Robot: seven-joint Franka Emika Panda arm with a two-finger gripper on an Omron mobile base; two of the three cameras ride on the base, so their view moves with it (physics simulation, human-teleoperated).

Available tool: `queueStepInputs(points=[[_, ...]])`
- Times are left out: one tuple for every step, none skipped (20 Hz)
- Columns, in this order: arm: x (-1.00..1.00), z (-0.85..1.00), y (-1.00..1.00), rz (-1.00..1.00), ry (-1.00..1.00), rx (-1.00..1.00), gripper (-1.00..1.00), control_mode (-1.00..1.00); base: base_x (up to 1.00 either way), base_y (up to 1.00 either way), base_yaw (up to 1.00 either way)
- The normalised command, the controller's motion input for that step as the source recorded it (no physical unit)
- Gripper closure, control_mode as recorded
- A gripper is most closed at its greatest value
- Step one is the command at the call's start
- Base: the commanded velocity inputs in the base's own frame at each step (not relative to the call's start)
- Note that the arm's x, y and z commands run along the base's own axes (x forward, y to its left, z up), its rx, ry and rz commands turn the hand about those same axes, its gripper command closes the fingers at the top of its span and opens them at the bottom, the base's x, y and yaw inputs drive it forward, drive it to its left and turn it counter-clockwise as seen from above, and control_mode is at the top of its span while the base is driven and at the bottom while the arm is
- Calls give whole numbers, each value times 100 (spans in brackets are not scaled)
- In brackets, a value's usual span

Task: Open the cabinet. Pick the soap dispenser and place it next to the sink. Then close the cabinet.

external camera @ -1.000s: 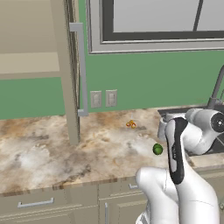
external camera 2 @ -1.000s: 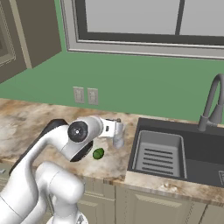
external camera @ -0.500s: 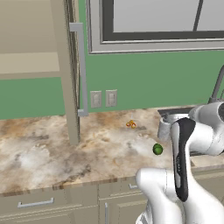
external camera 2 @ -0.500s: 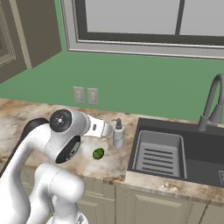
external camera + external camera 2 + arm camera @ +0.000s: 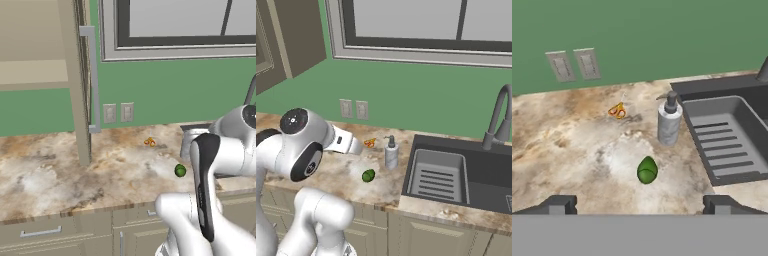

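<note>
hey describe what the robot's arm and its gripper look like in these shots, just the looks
The arm is glossy white, built of rounded, bulbous segments. Its joints are dark: one link carries a round black cap ringed with small white marks, another a long black strip down its side. No loose cables show. The gripper ends in two small, blocky, dark grey finger tips.

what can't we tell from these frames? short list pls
- Soap dispenser in the left base view: mostly hidden behind the arm; clear in the hand view.
- Cabinet: cut off by the top and left edges of the left base view; its second door can't be made out.
- Small orange item on the counter: too small to identify in the left base view; clearly scissors in the hand view.
- Faucet: cut by the right edge of the right base view.
- Claw: just the fingertips show, spread wide.
</note>
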Motion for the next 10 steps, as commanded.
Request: queueStepInputs(points=[[-54,-9,45,0,-7,0,-100,-100,0,0,0],[-58,-10,42,0,-19,0,-100,-100,0,0,0],[-57,-13,41,0,-21,0,-100,-100,0,0,0],[-52,-15,44,0,-20,0,-100,-100,0,0,0],[-49,-14,40,-1,-17,0,-100,-100,0,0,0],[-37,0,28,0,-5,0,-100,-100,0,0,0],[0,2,0,0,-5,0,-100,-100,0,0,0],[0,0,0,0,0,0,-100,-100,0,0,0],[0,0,0,0,0,0,-100,-100,0,0,0],[0,0,0,0,0,0,-100,-100,0,0,0]])
